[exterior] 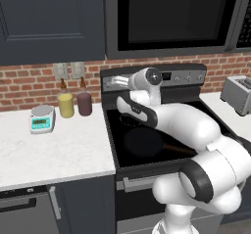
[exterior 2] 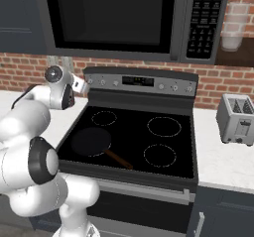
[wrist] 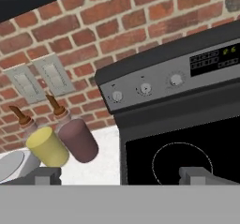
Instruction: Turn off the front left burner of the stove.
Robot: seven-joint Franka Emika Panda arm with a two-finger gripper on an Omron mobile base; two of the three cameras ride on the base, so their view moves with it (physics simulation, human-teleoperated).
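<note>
Left base view: black stove [exterior: 128, 130] between two white desk stretches, raised back panel with silver knobs [exterior: 188, 77] under a dark microwave [exterior: 171, 17]. White arm bent across the cooktop from lower right, wrist raised at the panel's left end; end effector [exterior: 113, 82] just in front of the leftmost part of that panel, fingers hard to make out here. Black skillet [exterior: 142, 142] over the front left burner, brown handle pointing right, partly behind the arm. On the left desk [exterior: 54, 154]: small kitchen scale [exterior: 41, 119], yellow bottle [exterior: 65, 104] and maroon bottle [exterior: 84, 102] side by side against the brick wall. Toaster [exterior: 238, 94] on the right desk.

Right base view: four pale-ringed zones on the glass; front left burner [exterior 2: 92, 141] nearest the arm, mostly covered by the skillet [exterior 2: 91, 141], handle angled toward the stove front. End effector [exterior 2: 81, 86] near the panel's left corner, close to the leftmost knob [exterior 2: 91, 81]; contact not clear. Toaster [exterior 2: 236, 118] right of the stove.

Hand view: two dark fingertips [wrist: 47, 175] at the bottom, set wide apart with nothing between them, so released. Three knobs [wrist: 145, 89] ahead on the tilted panel, apart from the fingers. Rear left ring [wrist: 182, 164] below. Yellow bottle [wrist: 47, 145] and maroon bottle [wrist: 78, 138] at left, scale edge [wrist: 13, 164] beside them, two wall outlets [wrist: 40, 77] above.
</note>
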